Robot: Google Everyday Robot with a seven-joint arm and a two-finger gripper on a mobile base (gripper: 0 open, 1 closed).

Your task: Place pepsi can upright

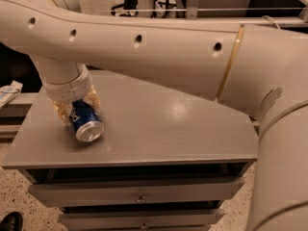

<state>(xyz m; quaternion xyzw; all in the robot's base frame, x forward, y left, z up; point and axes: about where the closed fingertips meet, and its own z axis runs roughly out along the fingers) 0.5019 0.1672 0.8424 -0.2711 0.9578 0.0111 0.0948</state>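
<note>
Big cream robot arm filled the top of the view. It ran from the thick shoulder section at the right edge, past a gold ring at a joint, and across to the upper left. There it bent and dropped straight down through a round wrist, so the tool pointed at the surface from above.

Below it stood a grey cabinet with a flat top, an open slot under the top and drawers beneath. A small knob showed on the upper drawer. Speckled floor was visible at lower left.

The gripper sat low over the left front part of the cabinet top, directly under the wrist. Its pale yellow fingers were on either side of the can, one on the left and one on the upper right, not yet pressed against its body. So the claw was closing on the can.

The pepsi can was between those fingers near the left front corner of the top. It was not upright but tipped over at a slant, with the dark blue body and white lettering running up into the gripper. Its silver top pointed forward and down toward the camera. Whether its lower edge touched the cabinet top, cannot tell.

A white packet-like item lay off the left edge on a lower surface. The tip of a black shoe was in the bottom left corner.
</note>
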